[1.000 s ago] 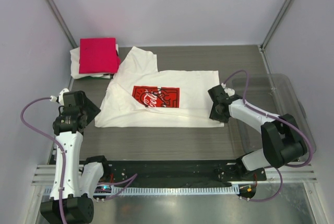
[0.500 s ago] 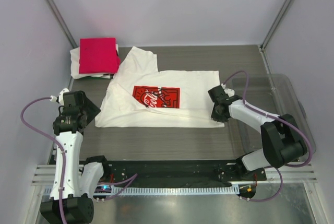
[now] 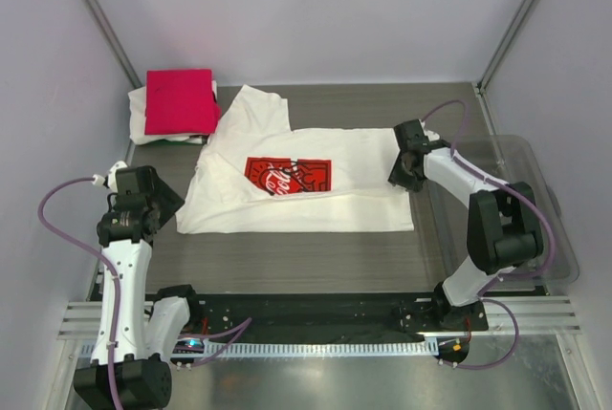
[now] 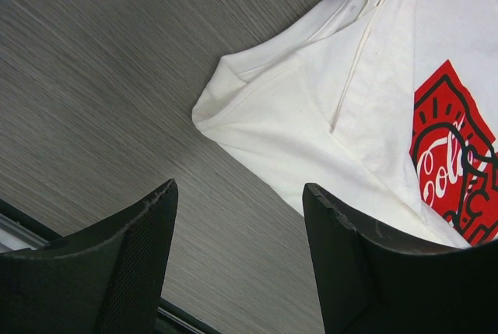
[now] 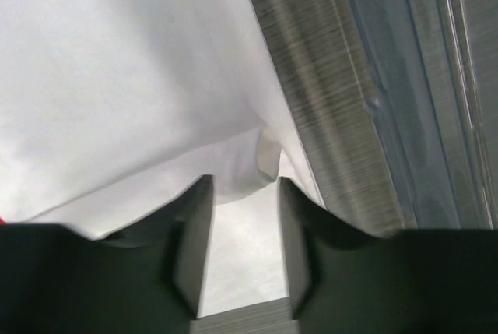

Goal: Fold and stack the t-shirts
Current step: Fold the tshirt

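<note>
Top view, writing: the red square print on the printed white t-shirt carries white lettering too small to read from here.
Top view, printed white t-shirt: lying in the middle of the table with a fold across it, print facing up, one sleeve reaching toward the far-left corner.
Top view, stack: a folded crimson-pink t-shirt lies on a folded white t-shirt at the far left, just beside that sleeve.
Top view, left gripper: just beside the printed shirt's near-left corner.
Top view, right gripper: down over the shirt's right edge, between the shirt and the tub.
Top view, clear plastic tub: at the table's right side, with the right arm crossing above it.
Left wrist view, writing: white script on the red, black-outlined print reads partly as "Cola", cut off by the frame edge.
Left wrist view, hand: the black fingers are spread wide, with bare table grain between them.
Left wrist view, shirt: its folded sleeve corner lies just ahead of the fingertips, not gripped.
Right wrist view, hand: the fingers stand narrowly apart with white cloth in the gap and a raised fold at their tips. They are not pinching it.
Right wrist view, tub: right of the shirt's edge, a strip of table between them, with the grain showing through its clear wall.
</note>
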